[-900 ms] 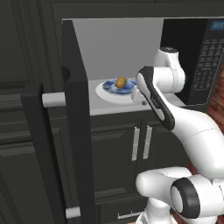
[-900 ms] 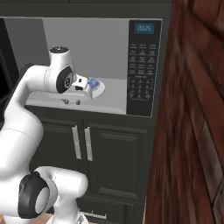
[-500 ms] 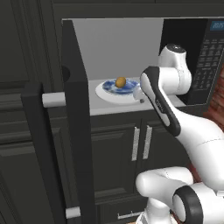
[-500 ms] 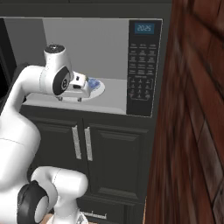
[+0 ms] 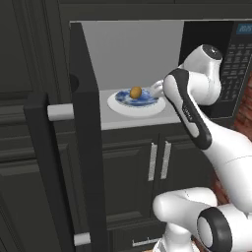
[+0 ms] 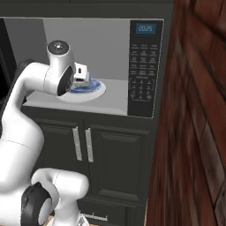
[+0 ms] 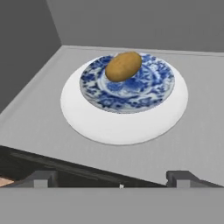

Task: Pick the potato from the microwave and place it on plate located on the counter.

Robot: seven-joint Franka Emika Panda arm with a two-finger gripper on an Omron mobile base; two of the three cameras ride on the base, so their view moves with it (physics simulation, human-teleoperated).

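The potato (image 7: 124, 66) lies on a blue-patterned white plate (image 7: 100, 94), which rests on the white turntable (image 7: 122, 127) inside the open microwave (image 6: 143, 57). From the left base view the potato (image 5: 136, 92) is to the left of my gripper (image 5: 156, 89). The gripper (image 7: 113, 178) hovers at the front sill of the cavity, just short of the turntable. It is open, its fingertips (image 7: 41, 177) set wide apart with nothing between them. From the right, the gripper (image 6: 82, 74) partly hides the dish. The plain white plate and the marble counter are out of view.
The microwave door (image 5: 86, 123) stands swung out to the left, its grey bar handle (image 5: 39, 147) nearest the camera. Dark cabinet doors (image 5: 157, 162) sit below the microwave. A brick wall (image 6: 194, 132) closes off the right side.
The arm's elbow has sunk a little and the hand has lifted and drawn back from the dish. The potato and plate have not moved.
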